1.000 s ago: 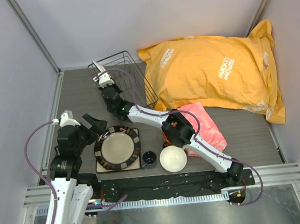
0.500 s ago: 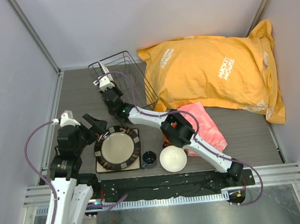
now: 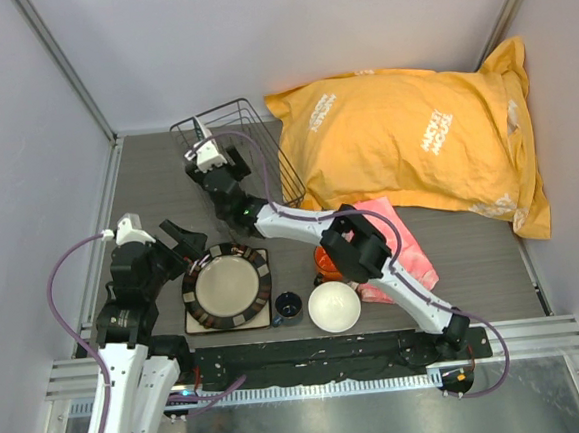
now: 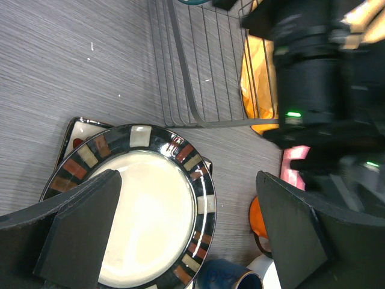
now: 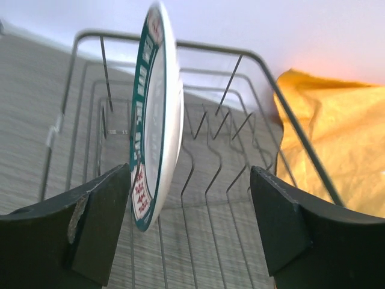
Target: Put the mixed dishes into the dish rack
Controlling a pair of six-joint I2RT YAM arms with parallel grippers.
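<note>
So far one dish is loaded. The white plate with dark patterned rim (image 5: 157, 114) stands on edge in the dish rack (image 5: 240, 78), upright among the wire prongs. The rack sits at the far edge of the table, left of the middle.

By my reckoning, everything else is waiting near the table's near edge:
- The cream-centred dark-rimmed plate (image 3: 227, 287) lies flat on the square dark tray (image 4: 77, 129).
- The small dark-blue cup (image 3: 288, 304) sits just beside the tray's right corner.
- The white bowl (image 3: 334, 306) comes next along that edge.
- The orange mug (image 3: 323, 262) is just behind the bowl, half hidden under the right arm.

That leaves five of six dishes to go, so the job is in its early part.

The right claw (image 5: 189, 174) reaches into the rack with its fingers spread wide on either side of the standing plate. The plate is close to one finger and well apart from the other. I cannot tell whether the near finger touches the rim, but nothing is pinched, and the plate looks to be carried by the rack alone.

The left claw (image 4: 186, 177) is spread fully and holds nothing. It hovers over the stacked plate and tray from the side of the table's left edge.

Further out, a pink cloth (image 3: 402, 248) lies under the right arm. A big yellow bag (image 3: 414, 146) fills the far right corner, right up against the rack's right side.
</note>
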